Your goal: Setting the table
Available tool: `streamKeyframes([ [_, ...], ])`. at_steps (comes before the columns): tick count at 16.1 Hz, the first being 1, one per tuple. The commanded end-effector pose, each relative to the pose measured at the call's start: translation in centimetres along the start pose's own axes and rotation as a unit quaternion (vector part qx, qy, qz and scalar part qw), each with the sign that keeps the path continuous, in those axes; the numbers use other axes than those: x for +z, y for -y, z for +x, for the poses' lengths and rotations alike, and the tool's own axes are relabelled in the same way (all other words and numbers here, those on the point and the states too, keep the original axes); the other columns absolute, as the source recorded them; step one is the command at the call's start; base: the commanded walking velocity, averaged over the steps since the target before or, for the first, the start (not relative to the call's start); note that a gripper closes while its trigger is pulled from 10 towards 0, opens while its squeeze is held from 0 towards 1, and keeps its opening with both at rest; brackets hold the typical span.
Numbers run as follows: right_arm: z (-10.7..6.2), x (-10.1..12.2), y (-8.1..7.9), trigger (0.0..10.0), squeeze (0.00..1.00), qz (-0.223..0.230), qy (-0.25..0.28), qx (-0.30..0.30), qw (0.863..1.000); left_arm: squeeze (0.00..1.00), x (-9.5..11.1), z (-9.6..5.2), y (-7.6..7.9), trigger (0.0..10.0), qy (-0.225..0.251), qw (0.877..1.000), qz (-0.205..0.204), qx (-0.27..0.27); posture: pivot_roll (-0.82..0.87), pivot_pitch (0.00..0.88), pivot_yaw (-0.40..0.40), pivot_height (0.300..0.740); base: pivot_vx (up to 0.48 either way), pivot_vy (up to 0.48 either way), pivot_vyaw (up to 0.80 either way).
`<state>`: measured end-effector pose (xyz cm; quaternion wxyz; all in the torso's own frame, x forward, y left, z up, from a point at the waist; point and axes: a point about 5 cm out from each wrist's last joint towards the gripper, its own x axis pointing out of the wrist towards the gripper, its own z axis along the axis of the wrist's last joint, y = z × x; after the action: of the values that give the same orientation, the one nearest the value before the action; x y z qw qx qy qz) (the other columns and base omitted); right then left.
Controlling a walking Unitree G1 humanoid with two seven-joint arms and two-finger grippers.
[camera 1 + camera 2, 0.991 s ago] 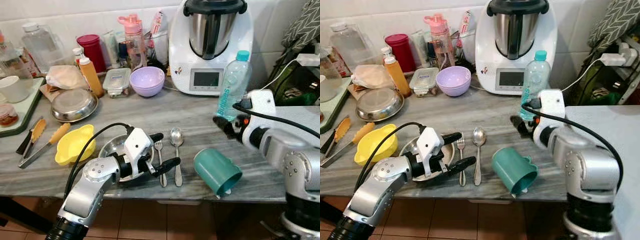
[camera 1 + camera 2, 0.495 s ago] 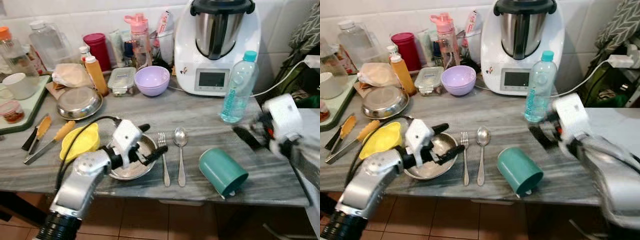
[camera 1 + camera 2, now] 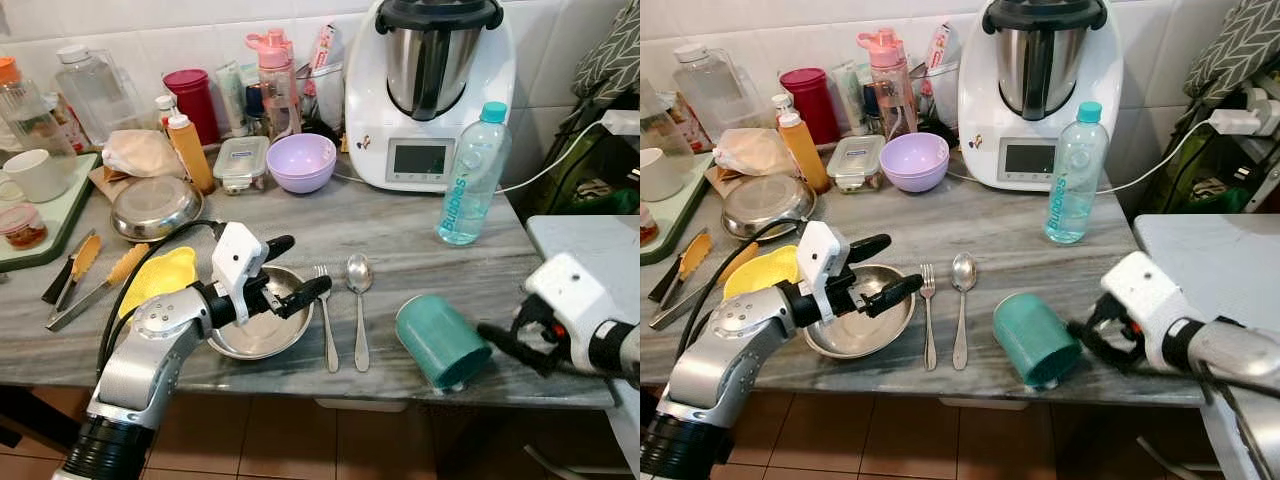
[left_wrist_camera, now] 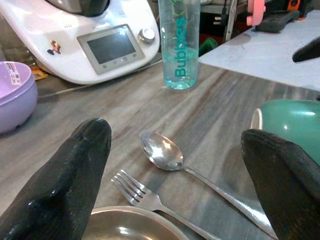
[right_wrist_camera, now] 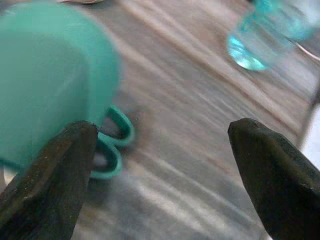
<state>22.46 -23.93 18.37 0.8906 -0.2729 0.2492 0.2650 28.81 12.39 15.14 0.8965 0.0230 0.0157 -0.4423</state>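
Observation:
A steel bowl (image 3: 262, 328) sits near the counter's front edge, with a fork (image 3: 327, 320) and a spoon (image 3: 358, 300) lying side by side to its right. Further right, a teal mug (image 3: 438, 340) lies on its side, its handle (image 5: 112, 145) toward the right. My left gripper (image 3: 300, 264) hovers open over the bowl, holding nothing; the left wrist view looks past its fingers (image 4: 65, 185) at the spoon (image 4: 162, 152). At the front right my right gripper (image 3: 505, 345) stands open, just right of the mug (image 5: 50, 85).
A yellow bowl (image 3: 160, 280) lies left of the steel bowl, with tongs and a knife (image 3: 90, 275) beyond it. Behind stand a water bottle (image 3: 468, 175), a food processor (image 3: 430, 90), a lilac bowl (image 3: 300, 162), a steel dish (image 3: 155, 208) and several bottles along the wall.
My right arm has dropped from beside the water bottle to the front edge, right of the mug. The left gripper has drawn back a little over the steel bowl. The camera has shifted.

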Motion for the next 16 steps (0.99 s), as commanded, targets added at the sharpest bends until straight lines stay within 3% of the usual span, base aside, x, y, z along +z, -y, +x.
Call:
streamKeyframes([
  [1, 0.0, 0.1, -1.2, 10.0, 0.46, -0.027, -0.001, 0.044, 0.999, 0.0, 0.0, -0.3, 0.0, 10.0, 0.007, 1.0, -0.006, 0.019, -0.19, 0.0, 0.094, 0.74, 0.0, 0.0, 0.0],
  [2, -0.1, 0.0, -1.5, 10.0, 0.22, -0.043, -0.008, 0.058, 0.997, 0.0, -0.1, -0.2, 0.1, 10.0, 0.015, 0.999, 0.007, 0.033, -0.19, 0.0, 0.093, 0.74, 0.0, 0.0, 0.0],
  [3, -0.2, -0.3, -1.8, 10.0, 0.14, -0.057, -0.017, 0.071, 0.996, 0.0, -0.2, -0.2, 0.3, 10.0, 0.019, 0.999, 0.005, 0.038, -0.19, 0.0, 0.093, 0.74, 0.0, 0.0, 0.0],
  [7, -0.2, -0.9, -1.9, 10.0, 0.11, -0.077, -0.031, 0.077, 0.994, 0.0, -0.8, -0.4, 1.4, 10.0, 0.012, 1.0, 0.009, 0.025, -0.19, 0.0, 0.092, 0.74, 0.0, 0.0, 0.0],
  [14, 0.5, -0.6, -1.9, 10.0, 0.05, -0.088, -0.02, 0.06, 0.994, 0.0, -0.9, -0.6, 1.3, 10.0, 0.006, 0.999, 0.014, 0.029, -0.18, 0.0, 0.093, 0.74, 0.0, 0.0, 0.0],
  [16, 0.8, -0.1, -2.3, 10.0, 0.03, -0.073, -0.003, 0.061, 0.995, 0.0, -0.9, -0.8, 1.2, 10.0, 0.003, 1.0, 0.011, 0.028, -0.18, 0.0, 0.092, 0.74, 0.0, 0.0, 0.0],
])
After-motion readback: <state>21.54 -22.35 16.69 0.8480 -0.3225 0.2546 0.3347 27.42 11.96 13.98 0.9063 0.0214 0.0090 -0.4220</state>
